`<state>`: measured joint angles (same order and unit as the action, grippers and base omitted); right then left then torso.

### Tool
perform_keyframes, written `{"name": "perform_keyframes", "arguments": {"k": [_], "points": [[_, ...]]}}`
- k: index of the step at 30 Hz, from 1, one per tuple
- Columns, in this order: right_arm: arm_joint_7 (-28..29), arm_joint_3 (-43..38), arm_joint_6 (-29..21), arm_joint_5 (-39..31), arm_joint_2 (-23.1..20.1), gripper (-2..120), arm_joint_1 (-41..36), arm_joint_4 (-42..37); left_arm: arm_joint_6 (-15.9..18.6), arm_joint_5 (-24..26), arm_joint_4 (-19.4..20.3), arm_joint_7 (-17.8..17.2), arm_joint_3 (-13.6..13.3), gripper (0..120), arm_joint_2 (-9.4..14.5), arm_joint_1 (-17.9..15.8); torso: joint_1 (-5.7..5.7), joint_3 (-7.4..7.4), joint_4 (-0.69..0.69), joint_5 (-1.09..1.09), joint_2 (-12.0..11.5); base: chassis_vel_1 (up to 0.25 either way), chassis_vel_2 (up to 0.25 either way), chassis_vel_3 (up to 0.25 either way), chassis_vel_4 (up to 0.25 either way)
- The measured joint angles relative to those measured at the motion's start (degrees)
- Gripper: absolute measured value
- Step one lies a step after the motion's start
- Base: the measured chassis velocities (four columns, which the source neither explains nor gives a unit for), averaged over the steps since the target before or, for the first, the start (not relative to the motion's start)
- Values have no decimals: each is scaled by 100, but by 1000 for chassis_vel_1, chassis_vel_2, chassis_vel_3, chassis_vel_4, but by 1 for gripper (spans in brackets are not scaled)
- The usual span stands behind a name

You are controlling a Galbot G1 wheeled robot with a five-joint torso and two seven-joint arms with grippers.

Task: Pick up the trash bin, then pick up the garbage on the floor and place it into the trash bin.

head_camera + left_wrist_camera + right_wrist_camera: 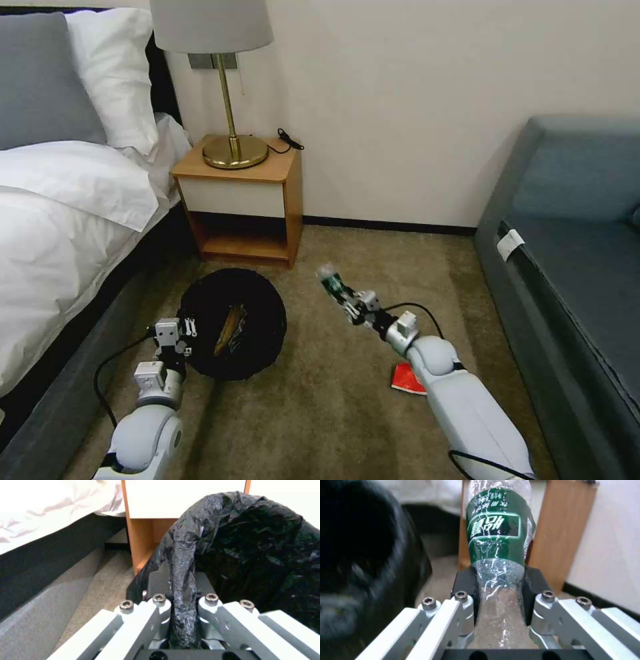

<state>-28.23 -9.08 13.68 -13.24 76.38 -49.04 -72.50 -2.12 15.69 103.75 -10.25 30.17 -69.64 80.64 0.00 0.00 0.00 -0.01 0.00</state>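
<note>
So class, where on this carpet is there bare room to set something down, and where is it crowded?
Bare carpet lies between the wooden nightstand and the grey-blue sofa, and along the wall. It is crowded nearer the bed: the left hand grips the black-bag-lined round trash bin, the right hand holds the clear green-labelled bottle, and a red snack packet lies beside that arm.

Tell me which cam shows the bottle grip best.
Right wrist view: the bottle sits close up, clear body pinched between the right gripper pads, green label readable. In the head view the bottle is small and blurred, held above the carpet right of the trash bin. The left wrist view faces the bin's bag rim.
</note>
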Motion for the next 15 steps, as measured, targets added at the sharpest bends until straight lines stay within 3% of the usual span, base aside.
{"name": "perform_keyframes", "arguments": {"k": [7, 15], "points": [[293, 518, -53, -804, 236, 21, 45, -295, 25, 5, 40, -22, -51, 4, -15, -35, 0, 0, 0, 1, 0, 0, 0, 0, 0], [-81, 737, -448, -1309, 601, 21, -55, -569, 3, 8, -11, 31, -137, 4, -79, -94, 0, 0, 0, 0, 0, 0, 0, 0, 0]]}}
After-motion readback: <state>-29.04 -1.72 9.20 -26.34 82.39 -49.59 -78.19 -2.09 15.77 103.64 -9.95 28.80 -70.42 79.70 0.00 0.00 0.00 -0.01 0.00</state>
